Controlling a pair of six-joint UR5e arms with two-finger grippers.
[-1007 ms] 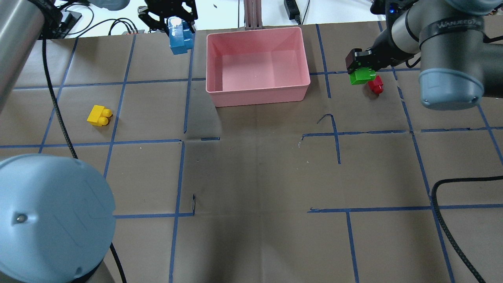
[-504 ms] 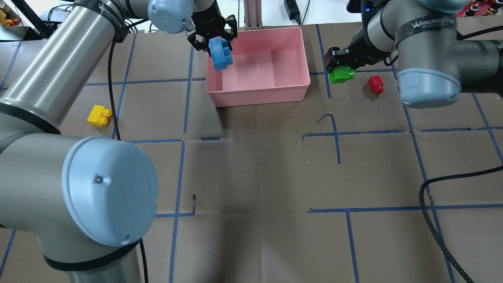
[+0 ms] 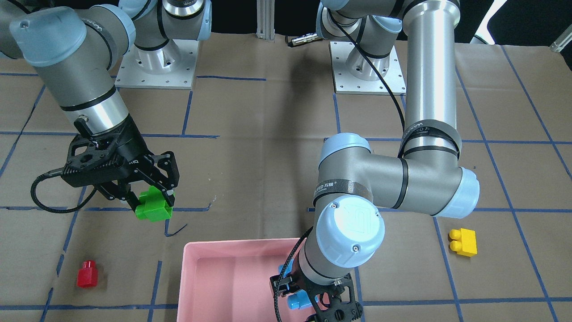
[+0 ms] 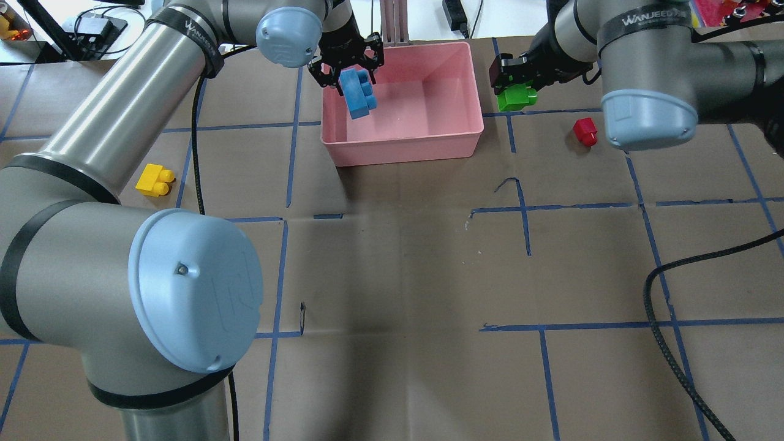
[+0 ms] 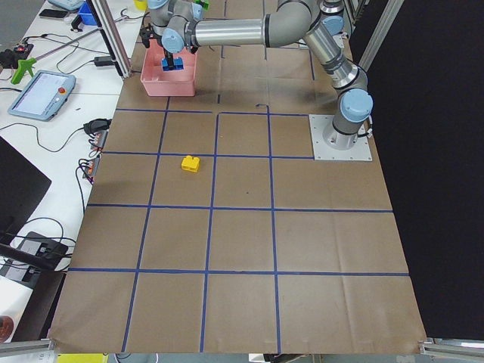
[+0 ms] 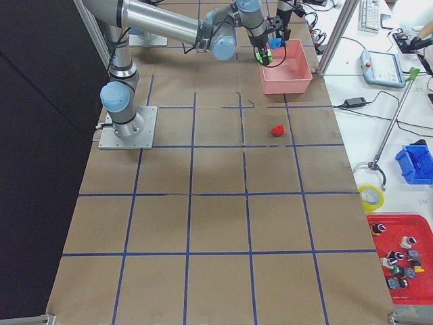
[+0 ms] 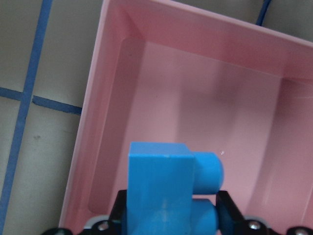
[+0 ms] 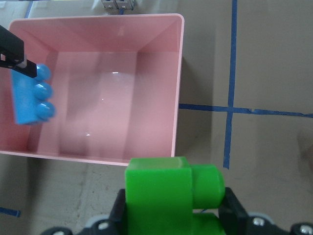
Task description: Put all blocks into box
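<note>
My left gripper is opening to let go of the blue brick over the left part of the pink box. The left wrist view shows the blue brick above the box floor. My right gripper is shut on the green brick and holds it in the air just right of the box; the right wrist view shows the green brick outside the box wall. The yellow brick lies on the table to the left. The red brick lies to the right.
My left arm's big elbow fills the near left of the overhead view. A black cable trails over the near right of the table. An aluminium post stands behind the box. The arm bases are bolted at the table's robot side.
My left gripper has carried the blue brick rightward from beside the box to over its inside. My right gripper has carried the green brick leftward, away from the red brick, up to the box.
</note>
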